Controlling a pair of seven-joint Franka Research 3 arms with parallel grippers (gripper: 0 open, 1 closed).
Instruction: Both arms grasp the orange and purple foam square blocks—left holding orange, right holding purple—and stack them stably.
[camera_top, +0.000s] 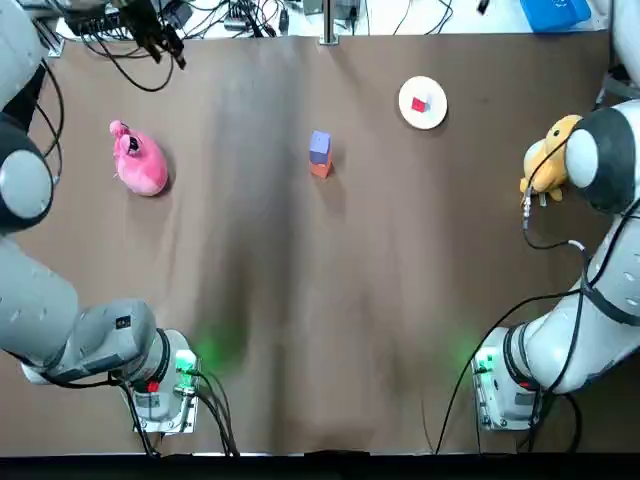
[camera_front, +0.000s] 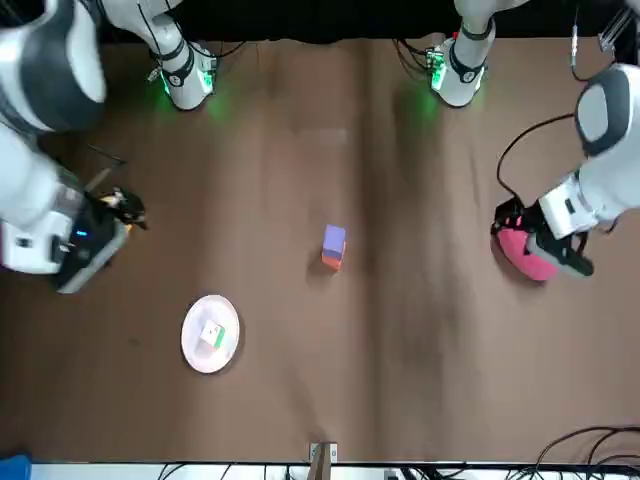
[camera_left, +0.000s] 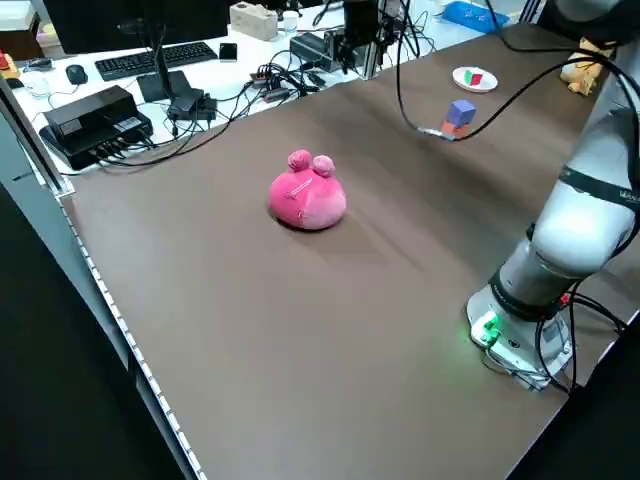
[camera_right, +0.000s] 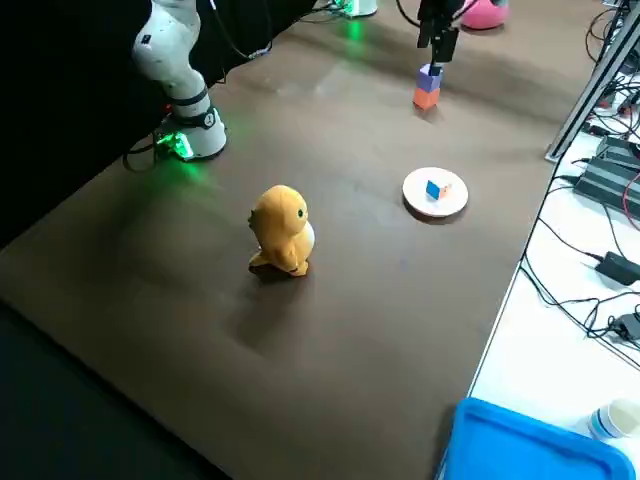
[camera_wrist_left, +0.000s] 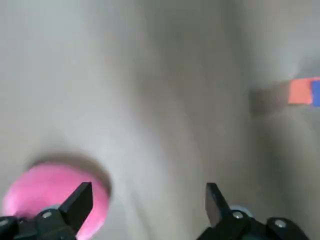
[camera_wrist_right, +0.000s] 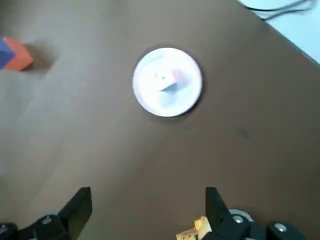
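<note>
Covering nearly all of each view, the table (camera_top: 300, 330) is seen as a plain brown surface. A white desk (camera_left: 130, 90) strewn with cables is set along its far edge, and a blue bin (camera_right: 530, 445) is placed past the far corner on the robot's right. The left arm (camera_top: 40, 300) is folded up from its base at the near edge and carried over the left side. The left gripper (camera_wrist_left: 148, 194) is held above the table close by the pink toy (camera_top: 140, 163), its fingers spread apart with nothing between them. The right arm (camera_top: 600, 160) is bent likewise over the right side. The right gripper (camera_wrist_right: 147, 195) is poised above the yellow toy (camera_right: 281, 230), its fingers also parted and nothing held. A white plate (camera_top: 422, 102) is laid between the yellow toy and the table's middle, nearer the far edge, and a small cube (camera_top: 419, 103) is carried on it. At mid-table, toward the far edge, the purple block (camera_top: 319, 146) is found resting on the orange block (camera_top: 320, 168), well apart from both grippers. Bare cloth is left from this stack to the near edge. Open lanes are also left on either side toward the toys.
</note>
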